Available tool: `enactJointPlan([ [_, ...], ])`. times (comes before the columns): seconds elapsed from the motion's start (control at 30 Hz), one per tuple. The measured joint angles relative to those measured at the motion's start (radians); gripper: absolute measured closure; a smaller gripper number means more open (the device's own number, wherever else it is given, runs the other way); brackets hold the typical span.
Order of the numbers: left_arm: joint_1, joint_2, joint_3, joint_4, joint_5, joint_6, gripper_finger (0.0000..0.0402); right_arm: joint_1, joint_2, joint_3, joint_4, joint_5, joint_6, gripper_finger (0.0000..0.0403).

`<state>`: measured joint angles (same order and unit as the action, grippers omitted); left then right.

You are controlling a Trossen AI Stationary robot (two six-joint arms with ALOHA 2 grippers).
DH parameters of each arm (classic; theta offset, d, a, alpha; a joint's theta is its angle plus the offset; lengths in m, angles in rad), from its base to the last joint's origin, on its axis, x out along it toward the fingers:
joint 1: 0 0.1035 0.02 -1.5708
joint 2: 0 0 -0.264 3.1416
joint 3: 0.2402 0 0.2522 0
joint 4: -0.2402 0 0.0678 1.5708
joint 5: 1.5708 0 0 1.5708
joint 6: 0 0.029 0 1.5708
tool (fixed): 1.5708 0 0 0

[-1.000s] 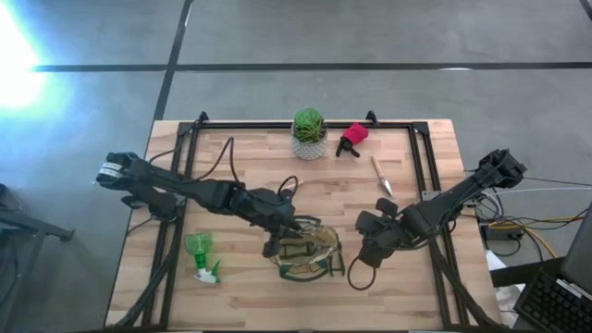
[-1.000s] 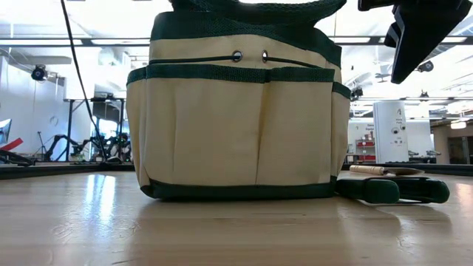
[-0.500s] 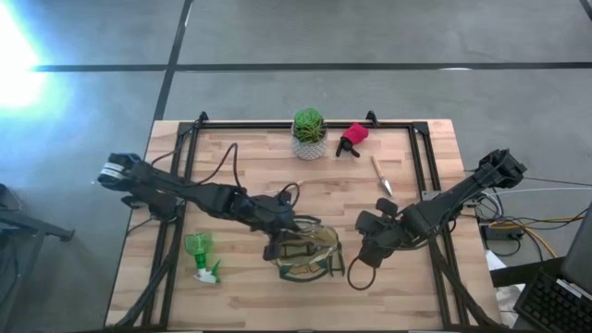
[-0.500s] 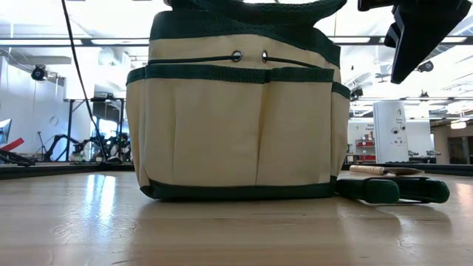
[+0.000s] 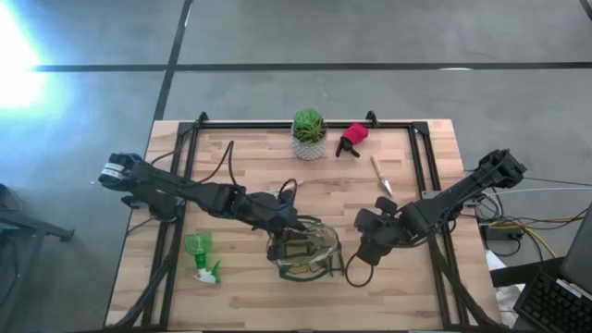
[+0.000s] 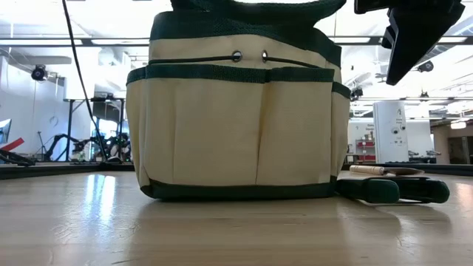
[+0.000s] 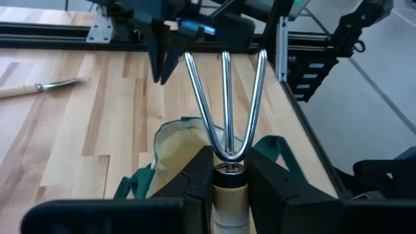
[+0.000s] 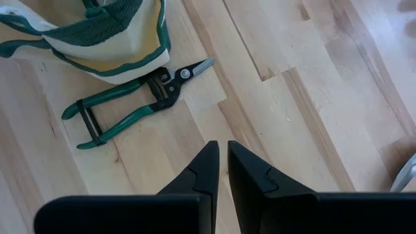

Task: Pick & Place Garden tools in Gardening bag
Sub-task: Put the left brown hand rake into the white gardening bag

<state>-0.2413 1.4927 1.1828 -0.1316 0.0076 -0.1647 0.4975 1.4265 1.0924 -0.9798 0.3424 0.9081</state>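
Grey concrete floor (image 5: 370,32), bright glare at left; ceiling strip lights (image 6: 111,41).

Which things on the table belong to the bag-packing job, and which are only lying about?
Job: cream-and-olive fabric bag; three-tined metal fork in left claw; green-handled pruners; green spray bottle; red-and-black sprayer piece; wooden-handled trowel.

Lying about: green plant in white pot.

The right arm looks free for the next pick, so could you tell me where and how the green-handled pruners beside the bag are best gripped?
Grip the pruners from above, at the dark pivot just behind the blades, fingers closing across it. They lie flat on the table, handles spread and joined by a strap, so the pivot is the narrowest solid part. The bag overhangs closely on one side; the right gripper should approach from the open table side.
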Motion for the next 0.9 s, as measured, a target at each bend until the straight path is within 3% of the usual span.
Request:
enactJointPlan([
  [0.9,-0.006,0.166,0.005,-0.056,-0.009,-0.055,0.0334,-0.001,0.000,0.000,-0.007,-0.001,-0.003,0.0376],
])
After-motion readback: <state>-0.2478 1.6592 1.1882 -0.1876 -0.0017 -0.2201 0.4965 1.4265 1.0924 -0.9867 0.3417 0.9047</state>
